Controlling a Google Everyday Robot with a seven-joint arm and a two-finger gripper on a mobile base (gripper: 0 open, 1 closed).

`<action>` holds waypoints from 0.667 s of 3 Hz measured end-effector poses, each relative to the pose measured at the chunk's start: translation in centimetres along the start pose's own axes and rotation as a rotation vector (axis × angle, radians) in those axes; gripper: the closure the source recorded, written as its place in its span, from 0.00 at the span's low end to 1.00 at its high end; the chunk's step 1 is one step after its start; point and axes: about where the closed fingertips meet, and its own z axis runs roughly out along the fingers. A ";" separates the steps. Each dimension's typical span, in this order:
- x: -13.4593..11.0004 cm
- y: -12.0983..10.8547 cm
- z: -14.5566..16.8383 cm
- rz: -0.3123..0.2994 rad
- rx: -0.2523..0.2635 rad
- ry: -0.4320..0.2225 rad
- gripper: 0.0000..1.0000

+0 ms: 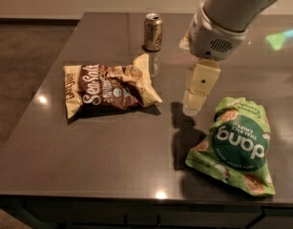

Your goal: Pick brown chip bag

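Observation:
The brown chip bag (108,88) lies flat on the dark table (103,147), left of centre, crinkled, with cream-yellow ends and white "Sea Salt" lettering. My gripper (193,106) hangs from the white arm at the upper right and points down over the table. It sits to the right of the brown bag, a short gap from the bag's right end, and just left of the green bag. It holds nothing.
A bright green "dang" bag (237,144) lies at the front right. A small gold drink can (152,31) stands upright at the back, behind the brown bag. The table's front edge runs along the bottom, its left edge slants beside the brown bag.

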 end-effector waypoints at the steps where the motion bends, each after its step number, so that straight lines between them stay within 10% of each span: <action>1: -2.5 -1.2 2.0 -0.020 -0.025 -0.044 0.00; 2: -4.7 -3.0 4.3 -0.016 -0.050 -0.079 0.00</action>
